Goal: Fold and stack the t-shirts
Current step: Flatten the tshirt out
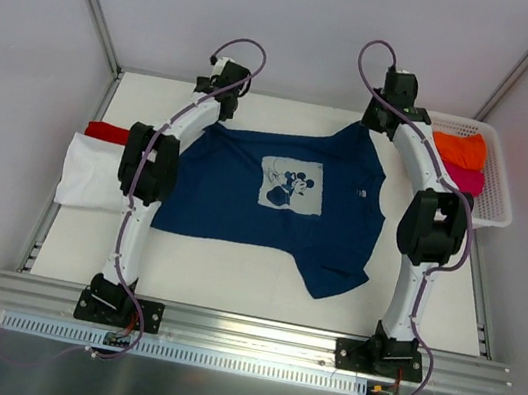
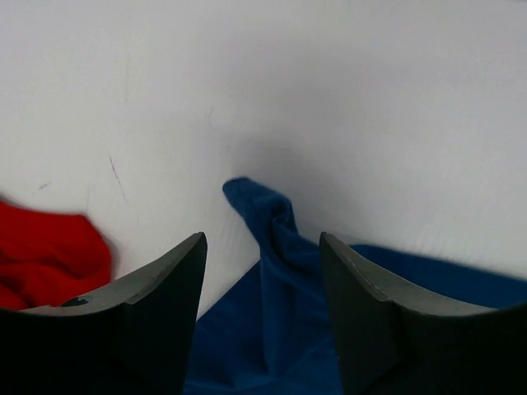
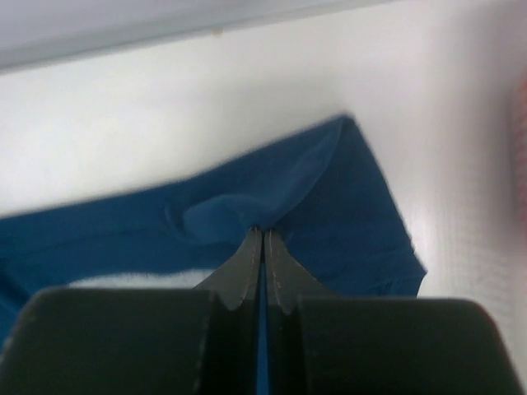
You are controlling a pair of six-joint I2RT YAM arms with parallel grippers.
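Observation:
A navy t-shirt (image 1: 243, 199) with a white chest print lies spread flat on the white table (image 1: 231, 273). My left gripper (image 1: 223, 81) hangs over the shirt's far left corner. In the left wrist view it (image 2: 262, 240) is open, and a raised ridge of navy cloth (image 2: 276, 247) runs between the fingers, apart from both. My right gripper (image 1: 391, 102) is at the far right corner. In the right wrist view it (image 3: 263, 231) is shut and empty above the navy t-shirt (image 3: 247, 206).
A folded white t-shirt (image 1: 90, 174) lies at the table's left edge, with a red one (image 1: 105, 131) behind it; the red one (image 2: 49, 255) also shows in the left wrist view. A white mesh basket (image 1: 502, 187) at the far right holds an orange t-shirt (image 1: 460, 147) and a magenta one (image 1: 467, 179).

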